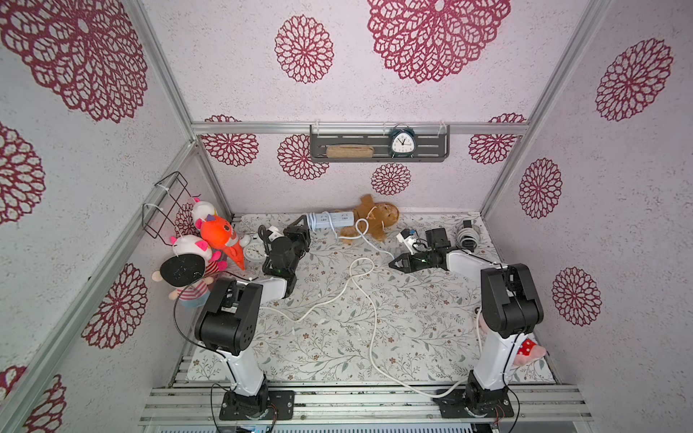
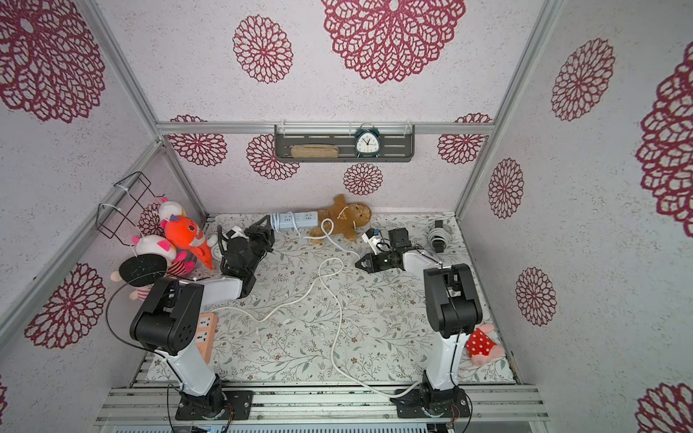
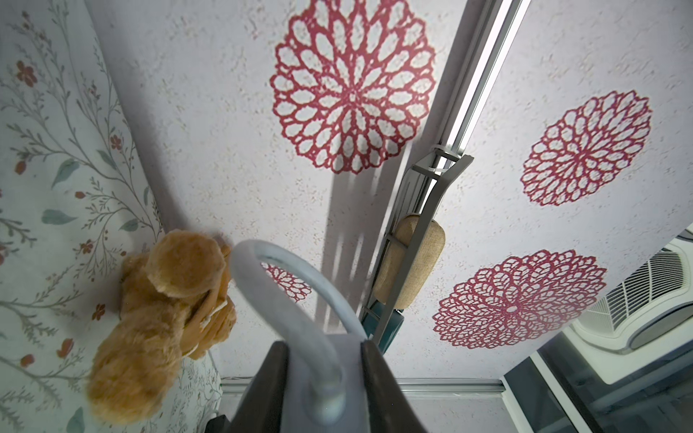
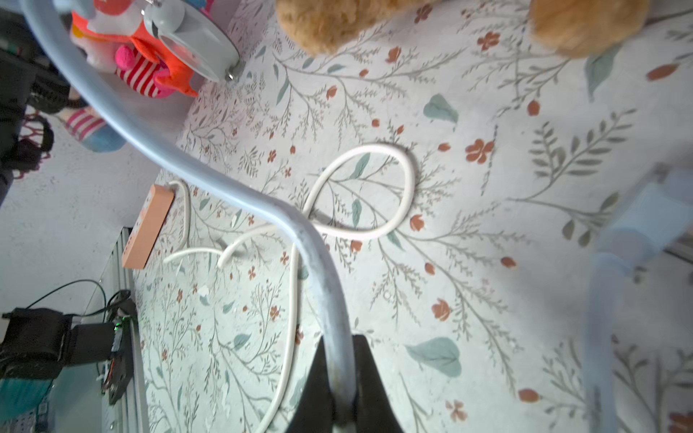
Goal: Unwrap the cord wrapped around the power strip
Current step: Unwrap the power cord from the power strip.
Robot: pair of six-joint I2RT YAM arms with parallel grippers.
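Strip [image 1: 333,219] is held up well above the table [image 1: 337,337], lengthwise along the back wall, one end just beside the bear [image 1: 378,217].

Left gripper [image 1: 304,224] is clamped on the strip's other end. In the left wrist view the jaws press on both sides of the strip body.

A few turns of cord [image 4: 324,300] are wrapped around the strip near the gripped end, with one more turn at about mid-length. Off the strip, the cord makes a small loop beside the bear, then runs forward to the right gripper [image 1: 393,262].

Right gripper is pinched tight on the cord. In the right wrist view the cord is squeezed between the jaws and curves up and away, clear of the table. This gripper is low over the table, well apart from the strip.

A separate white cord [image 1: 371,318] lies loose across mid-table in a big loop. It runs from an orange strip [image 2: 207,333] near the left arm's base to the front edge by the right arm's base.
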